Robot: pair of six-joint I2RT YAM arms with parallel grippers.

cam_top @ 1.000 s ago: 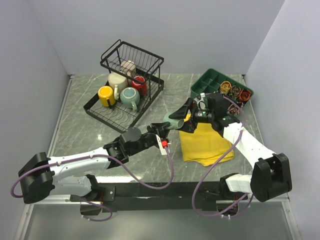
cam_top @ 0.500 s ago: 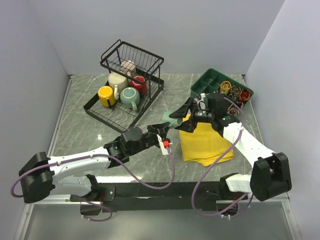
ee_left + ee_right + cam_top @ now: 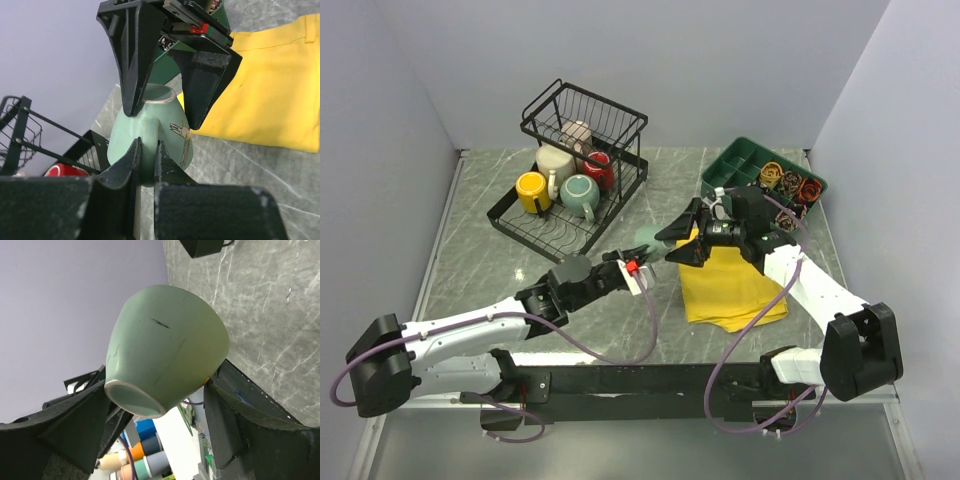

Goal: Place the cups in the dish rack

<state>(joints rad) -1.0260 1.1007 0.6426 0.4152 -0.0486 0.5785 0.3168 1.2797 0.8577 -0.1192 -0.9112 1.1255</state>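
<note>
Handle of green mug (image 3: 162, 132) is pinched by left gripper (image 3: 147, 150); right gripper (image 3: 157, 387) hold cannot be told. Right release should be verified before withdrawal.

The pale green mug (image 3: 645, 238) hangs at centre frame, tipped on its side, with its handle pinched in the left gripper (image 3: 147, 145). Up at the upper left stands the black wire dish rack (image 3: 620, 120). On its lower tier sit the yellow mug (image 3: 532, 190), teal mug (image 3: 580, 195), red mug (image 3: 600, 168) and cream mug (image 3: 555, 160). A lilac-beige mug (image 3: 578, 133) shows through the upper basket's wires.
</note>
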